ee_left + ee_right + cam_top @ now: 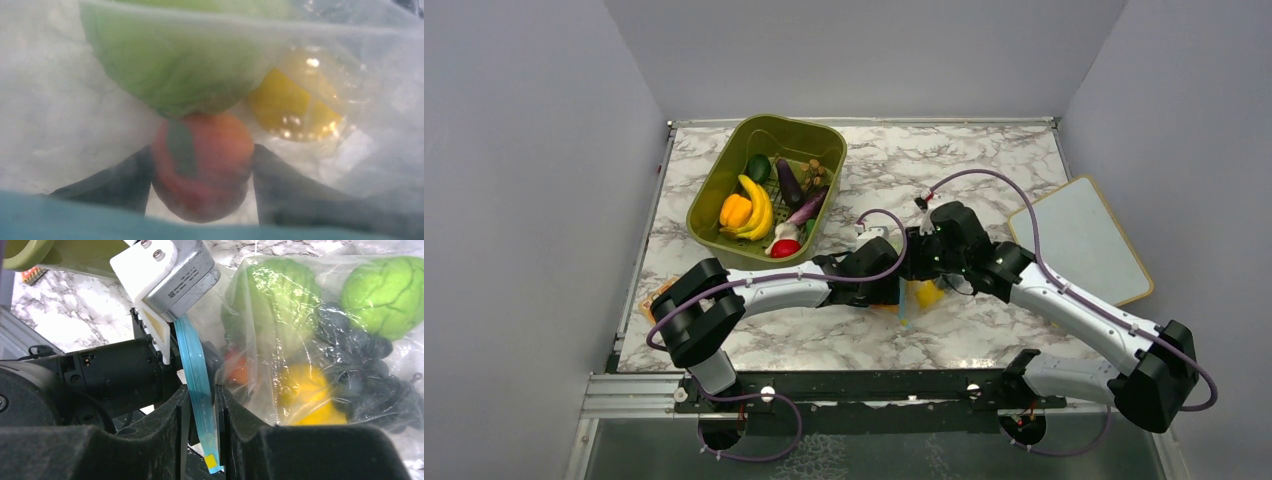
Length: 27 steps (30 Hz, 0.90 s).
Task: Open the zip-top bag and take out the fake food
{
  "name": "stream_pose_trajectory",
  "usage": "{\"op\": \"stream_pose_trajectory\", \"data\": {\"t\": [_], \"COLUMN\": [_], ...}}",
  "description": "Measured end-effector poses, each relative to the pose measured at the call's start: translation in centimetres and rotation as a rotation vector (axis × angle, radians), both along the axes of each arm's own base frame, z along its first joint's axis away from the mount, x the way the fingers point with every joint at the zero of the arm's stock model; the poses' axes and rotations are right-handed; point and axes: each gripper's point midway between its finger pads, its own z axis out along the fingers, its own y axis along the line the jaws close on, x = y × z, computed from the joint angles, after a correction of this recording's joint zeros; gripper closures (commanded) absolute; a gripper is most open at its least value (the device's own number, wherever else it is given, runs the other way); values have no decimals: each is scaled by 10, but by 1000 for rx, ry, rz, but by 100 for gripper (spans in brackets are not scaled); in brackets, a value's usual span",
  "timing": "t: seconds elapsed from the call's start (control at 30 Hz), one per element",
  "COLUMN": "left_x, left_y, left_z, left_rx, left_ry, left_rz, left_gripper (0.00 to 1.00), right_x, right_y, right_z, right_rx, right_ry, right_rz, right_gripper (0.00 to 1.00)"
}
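Right wrist view: right gripper point(202, 396) nearly closed, both fingers pinching the blue zipper strip point(192, 352), which runs down through the gap between them. The bag point(330, 260) bulges just right of the fingers, clear and crinkled. In it are green round pieces point(280, 290), a yellow pear point(310, 395), a bunch of dark grapes point(360, 370), and a peach fruit point(237, 371) nearest the strip. Left wrist view, hazy behind plastic: left gripper point(202, 150) spread wide, one finger point(115, 182) against each side of the peach fruit, clasping it. A green piece sits directly above the fingertips, the pear up and to the right. Whether film lies between fingers and fruit, cannot tell. Top view: both grippers meet mid-table point(984, 170), the bag between them. Well beyond the left gripper, a green basket point(709, 195) holds bananas point(757, 208), an orange pepper point(735, 210) and other toy produce.
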Motion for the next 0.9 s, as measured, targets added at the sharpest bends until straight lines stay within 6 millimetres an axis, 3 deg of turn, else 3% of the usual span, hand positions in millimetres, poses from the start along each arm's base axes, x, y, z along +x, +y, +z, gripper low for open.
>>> {"op": "stream_pose_trajectory", "data": {"t": [0.6,0.9], "left_x": [0,-5], "left_y": [1,10], "left_z": [1,2], "left_rx": [2,9], "left_ry": [-5,-17], "left_rz": [-9,-27], "left_gripper": [85,64], "right_x": [17,14], "right_y": [-19,-20], "right_z": [7,-17], "right_rx": [-63,-76], "right_ry": [-55,17], "right_rz": [-121,-165], "right_gripper": [90,90]}}
